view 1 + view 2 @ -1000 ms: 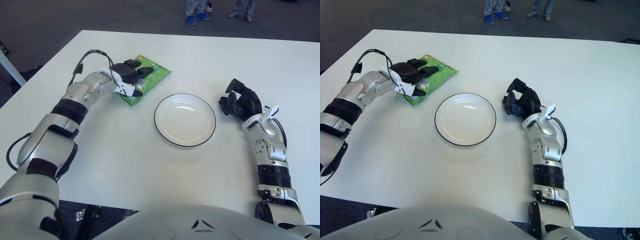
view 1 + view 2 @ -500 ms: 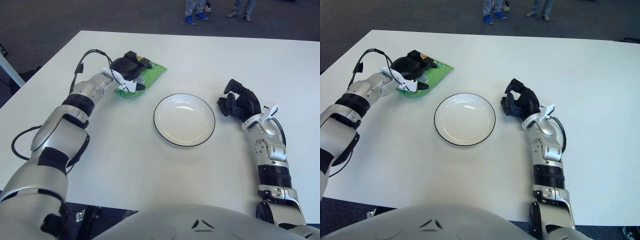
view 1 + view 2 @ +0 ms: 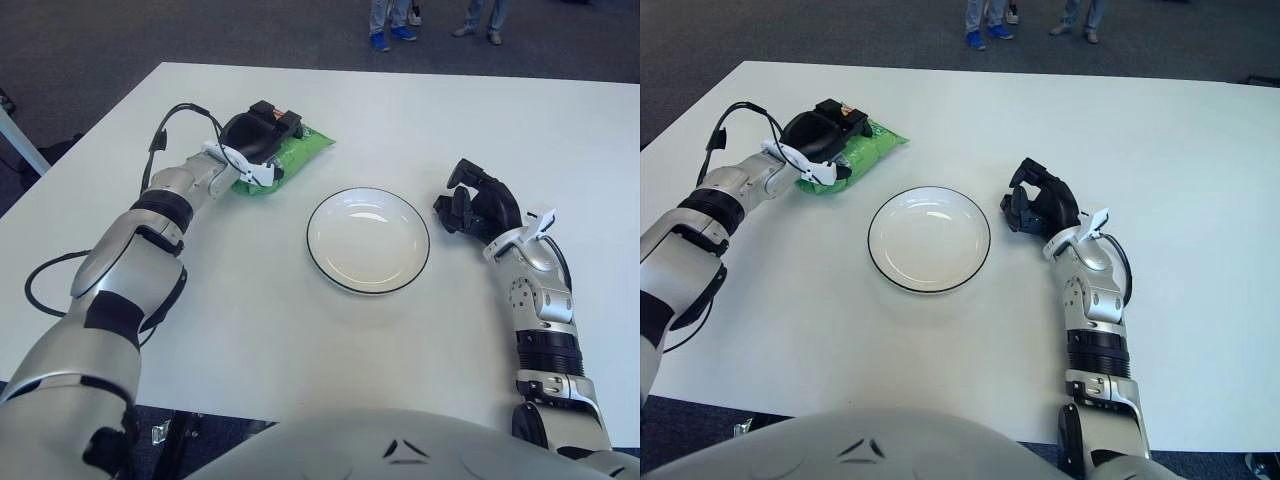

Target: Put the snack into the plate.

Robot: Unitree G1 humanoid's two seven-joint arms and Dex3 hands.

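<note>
Left hand [image 3: 255, 140] closed around the near end of the green snack packet [image 3: 290, 155], which lies on the white surface [image 3: 300, 330] to the left of, and apart from, the empty black-rimmed plate [image 3: 368, 240]. Right hand [image 3: 480, 205] just right of the plate, its fingers curled and holding nothing.

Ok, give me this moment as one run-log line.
left hand: shut on snack bag, left of plate | plate: holds nothing | right hand: curled, right of plate | snack not yet in plate
</note>
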